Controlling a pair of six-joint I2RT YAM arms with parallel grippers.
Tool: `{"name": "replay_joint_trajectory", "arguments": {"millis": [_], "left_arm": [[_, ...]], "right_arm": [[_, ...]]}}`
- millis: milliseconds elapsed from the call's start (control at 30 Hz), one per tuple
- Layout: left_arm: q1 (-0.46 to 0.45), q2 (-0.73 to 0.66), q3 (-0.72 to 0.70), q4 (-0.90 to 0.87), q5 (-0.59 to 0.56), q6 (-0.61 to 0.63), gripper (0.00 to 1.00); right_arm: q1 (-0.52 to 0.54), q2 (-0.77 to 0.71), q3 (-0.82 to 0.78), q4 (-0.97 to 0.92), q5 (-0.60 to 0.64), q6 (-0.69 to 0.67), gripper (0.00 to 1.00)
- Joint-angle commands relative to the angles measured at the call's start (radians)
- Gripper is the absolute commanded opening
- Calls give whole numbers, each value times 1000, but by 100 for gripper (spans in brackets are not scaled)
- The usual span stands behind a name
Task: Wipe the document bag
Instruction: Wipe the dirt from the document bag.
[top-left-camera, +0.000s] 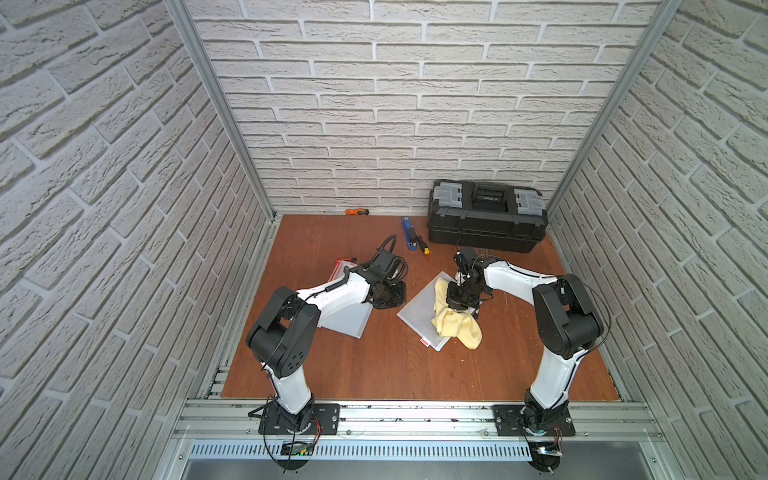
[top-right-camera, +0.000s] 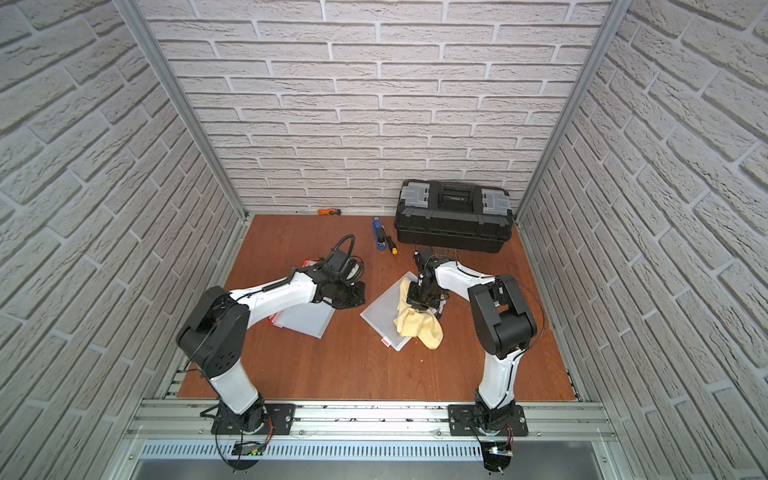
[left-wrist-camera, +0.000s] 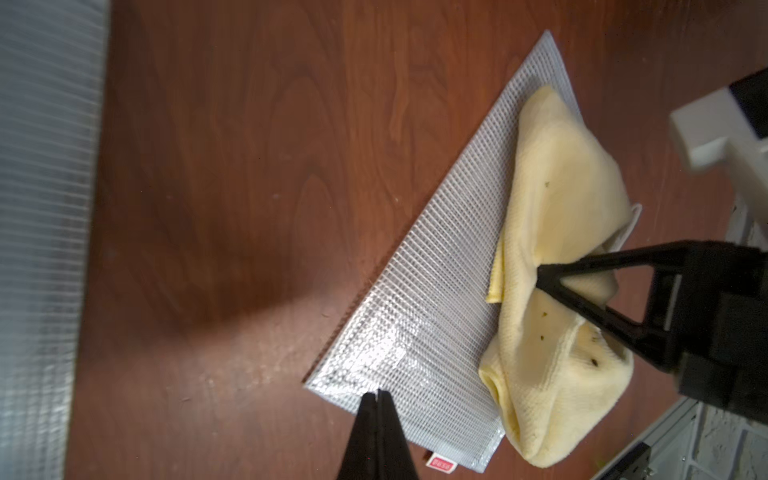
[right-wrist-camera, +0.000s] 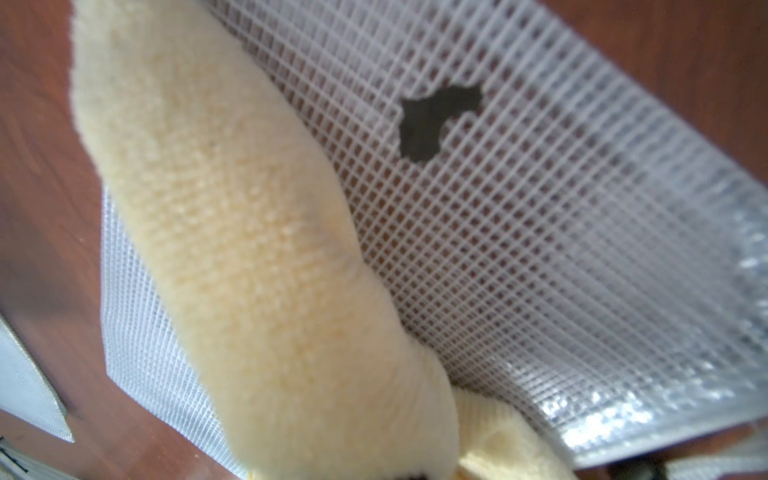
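two mesh bags are lying on the wooden table (top-left-camera: 374, 374) in front of the black toolbox (top-left-camera: 486, 216): the document bag (top-left-camera: 417, 311) nearer to it, the second bag (top-left-camera: 347, 320) farther from it, partly under the left arm. the right gripper (top-left-camera: 457, 308) is clamping the yellow cloth (top-left-camera: 459, 330) and pressing it onto the document bag. a dark stain (right-wrist-camera: 436, 120) is showing on the mesh beside the cloth. the left gripper (left-wrist-camera: 377, 395) is hanging closed and empty between the two bags.

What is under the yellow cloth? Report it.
The mesh document bag lies under the yellow cloth; a dark stain shows beside it. Whatever the cloth covers there is hidden.
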Motion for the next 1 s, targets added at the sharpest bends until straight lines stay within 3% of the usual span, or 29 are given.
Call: {"name": "replay_joint_trajectory", "arguments": {"millis": [0,367,533,767,967], "left_arm": [[-41,34,11,61,26,-37,0],[-55,121,-5,75,10,-60,0],[-62,133,-17,70,-4,-60,0],[-67,128,-28,57,-24,-62,0],[-66,111,-32,23,-52,-48,0]], "right_arm": [[10,4,-16,41,-22,11,3],[42,-31,35,13,-20,-30,3],[93,-40,88,31,-80,-29,3],[141,96,177,12,-125,-25,3],[76,188,182,48,-117,-22,3]]}}
